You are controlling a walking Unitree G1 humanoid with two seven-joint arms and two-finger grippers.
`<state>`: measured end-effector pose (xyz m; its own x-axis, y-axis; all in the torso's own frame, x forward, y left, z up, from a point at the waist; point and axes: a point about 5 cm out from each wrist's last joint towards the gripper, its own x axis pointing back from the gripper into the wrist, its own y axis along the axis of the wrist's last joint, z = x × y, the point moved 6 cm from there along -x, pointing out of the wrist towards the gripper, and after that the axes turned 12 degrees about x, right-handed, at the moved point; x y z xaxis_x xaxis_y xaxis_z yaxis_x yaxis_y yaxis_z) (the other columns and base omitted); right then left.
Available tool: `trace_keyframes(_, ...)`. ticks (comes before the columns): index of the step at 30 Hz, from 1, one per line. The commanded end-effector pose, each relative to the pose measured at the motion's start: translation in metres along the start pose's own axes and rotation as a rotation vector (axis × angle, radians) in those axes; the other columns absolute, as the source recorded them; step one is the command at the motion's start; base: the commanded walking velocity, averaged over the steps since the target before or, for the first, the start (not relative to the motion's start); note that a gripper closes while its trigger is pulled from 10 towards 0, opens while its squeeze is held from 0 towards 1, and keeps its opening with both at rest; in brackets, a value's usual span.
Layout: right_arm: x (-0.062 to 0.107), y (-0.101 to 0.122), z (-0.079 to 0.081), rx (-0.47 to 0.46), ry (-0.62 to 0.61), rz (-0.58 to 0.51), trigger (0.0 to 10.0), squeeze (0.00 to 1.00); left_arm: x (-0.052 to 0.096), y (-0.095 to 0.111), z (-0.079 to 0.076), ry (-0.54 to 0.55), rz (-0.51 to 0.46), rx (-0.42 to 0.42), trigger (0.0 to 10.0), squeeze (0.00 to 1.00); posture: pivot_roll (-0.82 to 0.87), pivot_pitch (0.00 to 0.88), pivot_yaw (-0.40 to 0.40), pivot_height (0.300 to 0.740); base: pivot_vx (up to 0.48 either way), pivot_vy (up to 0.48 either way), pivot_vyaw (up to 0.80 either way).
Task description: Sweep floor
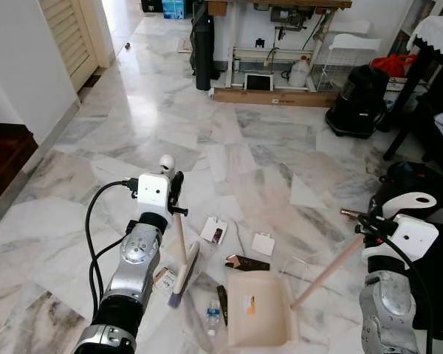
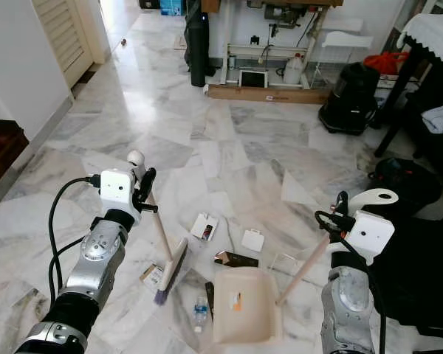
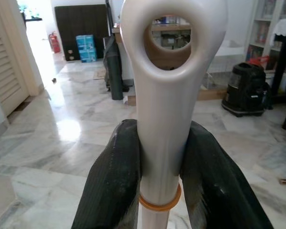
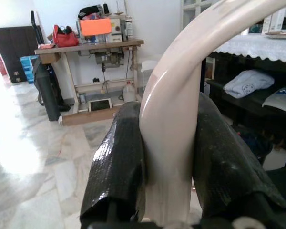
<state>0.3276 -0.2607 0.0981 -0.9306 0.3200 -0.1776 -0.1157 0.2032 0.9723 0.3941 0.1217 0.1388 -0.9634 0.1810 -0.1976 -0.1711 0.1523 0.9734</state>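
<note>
Broom (image 1: 183,258) in left claw (image 3: 160,157), dustpan (image 1: 258,310) in right claw (image 4: 167,157), orange label (image 1: 249,304) perhaps unreadable

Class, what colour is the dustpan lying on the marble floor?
The dustpan is cream, almost beige; the left eye view shows it best.

Glossy veined marble floor (image 1: 280,147); my broom handle (image 3: 169,143) smooth glossy plastic; dustpan (image 1: 258,310) matt plastic, probably.
</note>
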Motion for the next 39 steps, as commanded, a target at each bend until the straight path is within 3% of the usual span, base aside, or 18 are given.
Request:
trace_keyframes(1, 0.003, -0.002, -0.002, 0.004, -0.013, -0.004, 10.0, 0.0, -0.002, 0.007, -0.003, -0.022, -0.02, 0.006, 10.0, 0.0, 0.07, 0.095, -0.013, 0.74, 0.0, 0.0, 0.0)
trace_keyframes(15, 0.012, -0.024, 0.006, 0.038, 0.011, 0.054, 10.0, 0.0, -0.005, 0.008, -0.007, -0.064, -0.003, 0.005, 10.0, 0.0, 0.08, 0.156, -0.001, 0.74, 0.0, 0.0, 0.0)
trace_keyframes(39, 0.033, -0.048, 0.011, 0.095, 0.043, 0.115, 10.0, 0.0, 0.005, 0.0, -0.008, -0.074, 0.041, 0.024, 10.0, 0.0, 0.09, 0.242, -0.009, 0.74, 0.0, 0.0, 0.0)
